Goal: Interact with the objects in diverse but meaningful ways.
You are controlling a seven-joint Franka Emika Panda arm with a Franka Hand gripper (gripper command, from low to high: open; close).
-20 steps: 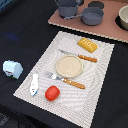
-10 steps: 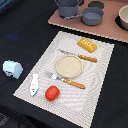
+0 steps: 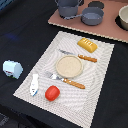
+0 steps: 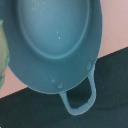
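Note:
On the pale placemat lie a yellow ridged bread loaf, a red tomato and a small white bottle. A white-and-blue milk carton stands off the mat on the exterior view's left. The dark grey two-handled pot sits on the pink board at the back. The wrist view looks straight down into a dark grey pot with a loop handle. A gripper finger shows at the wrist view's left edge.
A tan plate lies mid-mat between a knife and a fork. A grey pan, a dark lid and a pale bowl share the pink board. Black cloth surrounds the mat.

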